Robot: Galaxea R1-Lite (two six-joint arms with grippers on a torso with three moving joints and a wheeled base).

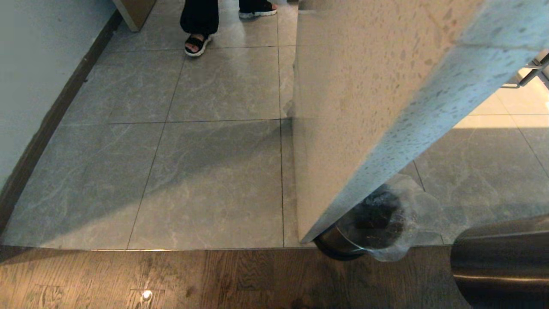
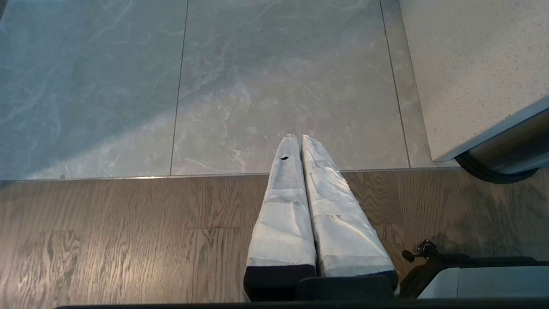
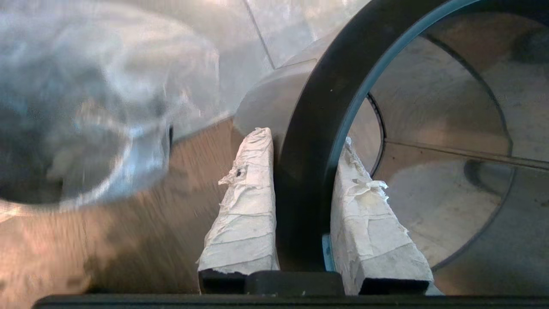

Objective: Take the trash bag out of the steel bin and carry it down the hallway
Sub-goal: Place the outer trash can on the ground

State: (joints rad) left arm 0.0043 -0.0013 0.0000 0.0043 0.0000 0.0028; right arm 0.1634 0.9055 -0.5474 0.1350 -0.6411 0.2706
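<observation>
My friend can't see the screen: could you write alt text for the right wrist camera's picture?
Two tape-wrapped fingers of the right gripper pinch the black ring of a steel bin, one finger outside and one inside; the bin looks empty. Beside it, blurred over a wooden floor, is a clear trash bag with dark rubbish inside.

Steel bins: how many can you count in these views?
2. One steel bin, holding the trash bag, stands by the wall's corner; an unlined bin is at the robot's right, its black ring clamped by the right gripper. Wall may hide more.
</observation>
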